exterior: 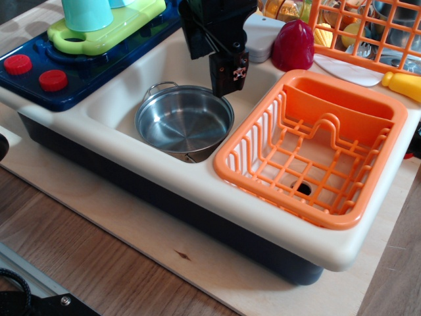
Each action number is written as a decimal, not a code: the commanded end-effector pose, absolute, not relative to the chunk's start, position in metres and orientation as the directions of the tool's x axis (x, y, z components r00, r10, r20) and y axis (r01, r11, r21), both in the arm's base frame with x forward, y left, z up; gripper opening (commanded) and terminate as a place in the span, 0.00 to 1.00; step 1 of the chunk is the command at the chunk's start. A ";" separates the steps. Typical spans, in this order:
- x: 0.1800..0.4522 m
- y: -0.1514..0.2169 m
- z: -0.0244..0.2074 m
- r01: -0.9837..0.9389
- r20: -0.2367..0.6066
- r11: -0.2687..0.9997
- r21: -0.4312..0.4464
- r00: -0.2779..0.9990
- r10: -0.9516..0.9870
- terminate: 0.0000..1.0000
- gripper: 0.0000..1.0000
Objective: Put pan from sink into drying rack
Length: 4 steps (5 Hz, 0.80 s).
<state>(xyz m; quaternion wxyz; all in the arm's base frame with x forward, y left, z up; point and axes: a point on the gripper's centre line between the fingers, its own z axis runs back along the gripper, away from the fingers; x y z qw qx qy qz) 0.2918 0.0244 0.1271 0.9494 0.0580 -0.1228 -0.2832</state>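
Only one view here, looking down at the toy kitchen from the front. The pan (185, 123) sits flat in the sink (118, 108), its shiny bowl facing up, one thin wire handle showing at the back left rim and another peeking out at the front. The gripper (227, 71) hangs above the pan's back right edge — clear of it, not touching, with nothing held. One dark finger (228, 72) points down over the rim; the other is lost against the black body behind it, but the jaws are spread wide.

Just to the right of the pan, the drying rack (314, 146) fills the other half of the unit — orange, slatted sides, grid floor, a solid compartment along its back wall, nothing in it.

Around them: a navy stove (49, 66) with two red knobs at the left, a green board (108, 33) on it carrying a teal cup (87, 12). A dark red dome (293, 45) stands behind the rack, and an orange wire crate (368, 29) sits at top right. The whole unit rests on a pale wooden counter (99, 217).
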 end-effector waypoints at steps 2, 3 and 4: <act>0.313 0.037 0.109 0.683 0.313 0.691 0.237 0.620 -0.720 0.00 1.00; 0.314 0.035 0.096 0.702 0.311 0.679 0.213 0.610 -0.729 0.00 1.00; 0.313 0.034 0.089 0.692 0.281 0.695 0.195 0.639 -0.716 0.00 1.00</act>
